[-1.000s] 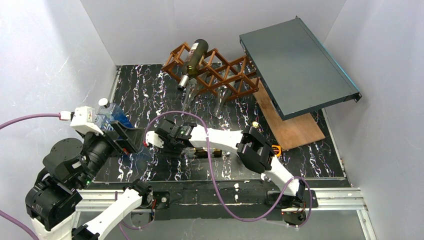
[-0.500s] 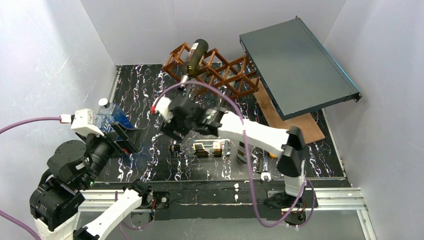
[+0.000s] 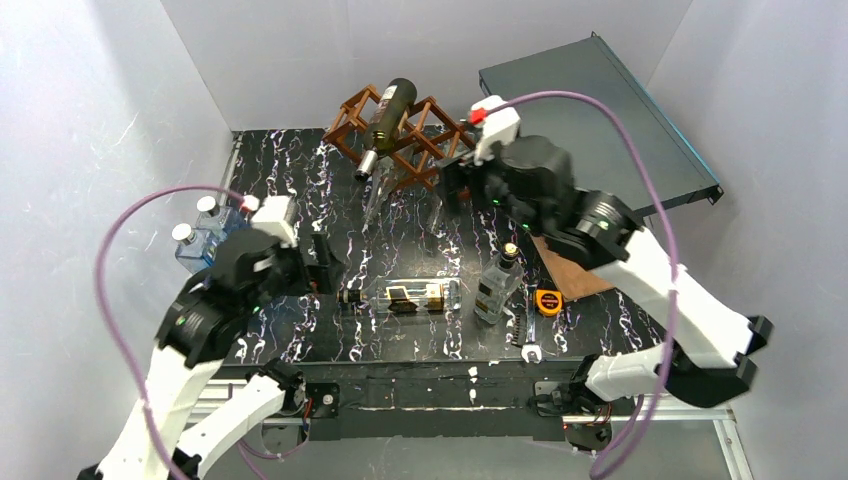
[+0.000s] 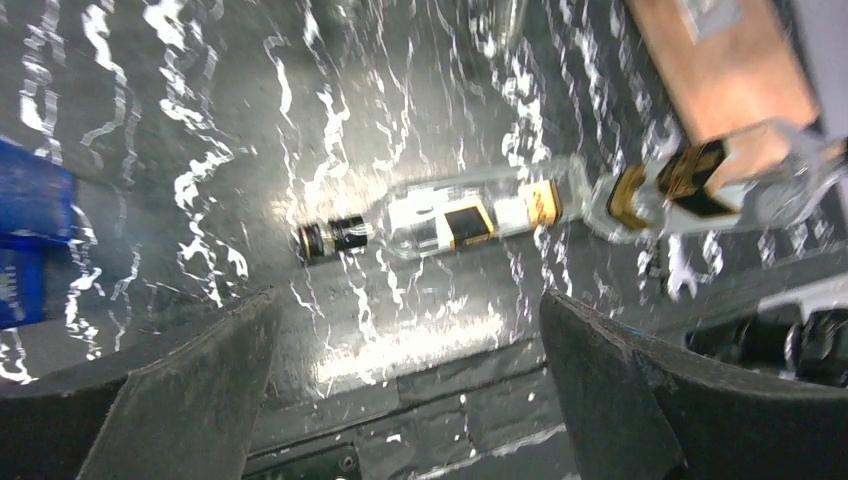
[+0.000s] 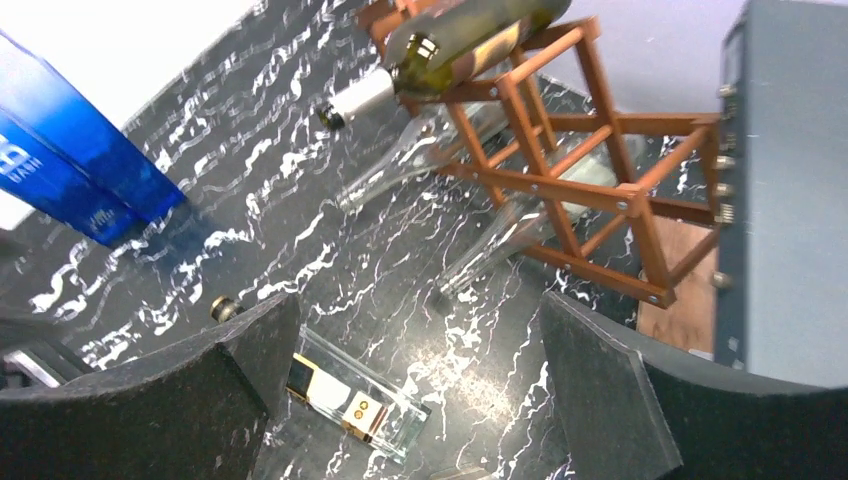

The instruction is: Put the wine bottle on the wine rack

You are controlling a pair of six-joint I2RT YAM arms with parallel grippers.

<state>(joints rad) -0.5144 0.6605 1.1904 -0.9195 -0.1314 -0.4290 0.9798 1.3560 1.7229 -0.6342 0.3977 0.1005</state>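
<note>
A: Top cam?
B: L gripper (image 3: 325, 268) has a clear bottle (image 3: 408, 297) lying just past its tips. R gripper (image 3: 452, 182) is up beside the wine rack (image 3: 440, 150). Green wine bottle (image 3: 388, 112) sits tilted on the rack's top, beyond the R tips.
A: L wrist cam?
B: Fingers (image 4: 190, 400) spread wide, nothing btw them. Clear bottle on its side ahead.
A: R wrist?
B: Spread wide too, empty. Rack ahead & to the right, green wine bottle on top.
</note>
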